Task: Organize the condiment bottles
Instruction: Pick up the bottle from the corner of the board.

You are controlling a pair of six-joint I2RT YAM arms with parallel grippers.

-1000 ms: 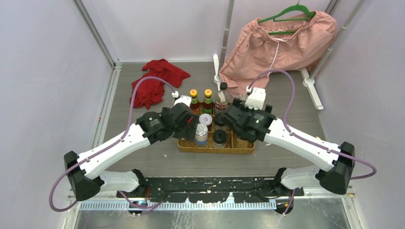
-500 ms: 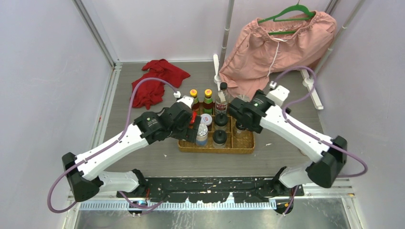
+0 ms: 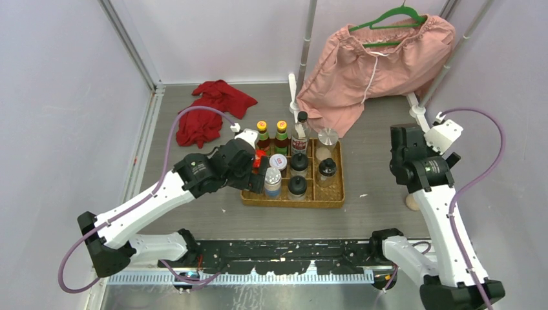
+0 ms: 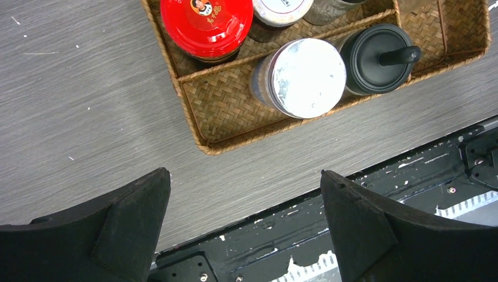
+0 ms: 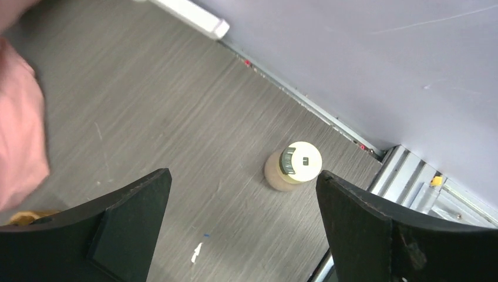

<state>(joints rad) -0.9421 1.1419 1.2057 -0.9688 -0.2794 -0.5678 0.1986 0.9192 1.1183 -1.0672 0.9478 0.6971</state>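
The left gripper [image 4: 244,176] is held open beside the wicker tray [image 4: 226,108]. The right gripper [image 5: 244,173] is held open above a lone cream-lidded jar [image 5: 292,167]

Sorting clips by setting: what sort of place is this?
Probably a robot test booth, not a kitchen: plain walls enclose a grey table holding a tray of bottles, pink shorts on a hanger.

The left arm [image 3: 152,199] and right arm [image 3: 444,219] are white tubes with black joints. A purple cable [image 3: 179,126] loops along each. The left gripper [image 4: 245,173] and right gripper [image 5: 244,173] have thick black pointy fingers [image 4: 126,229]
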